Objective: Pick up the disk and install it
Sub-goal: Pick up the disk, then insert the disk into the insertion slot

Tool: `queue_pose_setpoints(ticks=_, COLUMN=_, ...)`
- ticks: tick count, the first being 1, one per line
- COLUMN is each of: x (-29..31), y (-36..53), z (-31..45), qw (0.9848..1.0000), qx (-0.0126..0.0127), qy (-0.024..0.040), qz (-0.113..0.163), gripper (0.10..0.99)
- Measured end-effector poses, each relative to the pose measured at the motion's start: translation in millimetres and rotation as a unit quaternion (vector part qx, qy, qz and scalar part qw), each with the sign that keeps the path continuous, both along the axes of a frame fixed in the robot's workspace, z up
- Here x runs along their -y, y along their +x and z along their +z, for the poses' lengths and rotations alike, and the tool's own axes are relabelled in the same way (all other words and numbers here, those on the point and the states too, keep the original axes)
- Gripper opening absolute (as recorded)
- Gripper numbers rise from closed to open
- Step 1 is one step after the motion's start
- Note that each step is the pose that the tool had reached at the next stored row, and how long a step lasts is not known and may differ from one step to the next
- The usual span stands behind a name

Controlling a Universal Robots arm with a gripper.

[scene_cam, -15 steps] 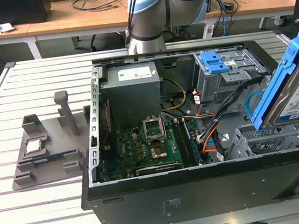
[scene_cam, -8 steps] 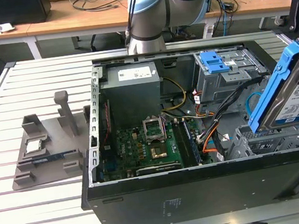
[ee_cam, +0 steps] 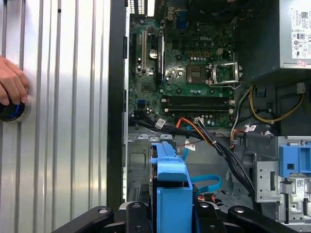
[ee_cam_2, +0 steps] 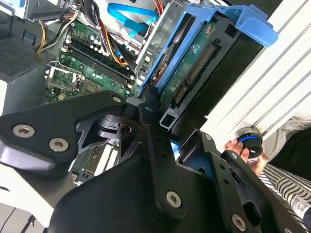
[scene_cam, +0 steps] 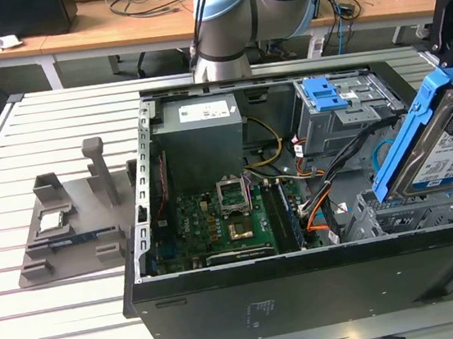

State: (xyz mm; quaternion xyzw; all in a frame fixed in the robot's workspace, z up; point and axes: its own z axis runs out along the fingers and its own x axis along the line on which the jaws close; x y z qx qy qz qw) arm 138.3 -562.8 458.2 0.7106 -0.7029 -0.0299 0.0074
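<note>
Slatted aluminium surface (scene_cam: pixel 38 118) carries an open black computer tower case (scene_cam: pixel 308 292) lying on its side, with the green motherboard (scene_cam: pixel 216 220) exposed. Picking up looks done, but installing is not. The flat rectangular silver disk (scene_cam: pixel 447 146), labelled and framed by a blue plastic carrier, hangs tilted over the grey metal drive bay (scene_cam: pixel 414 213) at the case's near corner on the exterior view's right. It is not seated, and I cannot tell whether its lower end touches the bay. Black fingers (ee_cam_2: pixel 97 114) are clamped on the carrier's edge, with the disk between them in the second wrist view.
</note>
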Motion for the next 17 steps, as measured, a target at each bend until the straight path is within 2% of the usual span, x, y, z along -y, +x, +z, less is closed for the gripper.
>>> queue_pose_setpoints(ticks=8, x=-0.4, y=0.0, z=0.1, qw=1.0000, qx=0.0000, qy=-0.0003, qz=0.000, gripper=0.365)
queue_pose_setpoints(ticks=14, x=-1.0, y=-0.5, z=-7.0, qw=1.0000, qx=0.0000, qy=-0.0002, qz=0.000, gripper=0.365)
queue_pose_setpoints(ticks=17, x=-4.4, y=-0.6, z=-9.5, qw=1.0000, qx=0.0000, qy=-0.0002, qz=0.000, gripper=0.365)
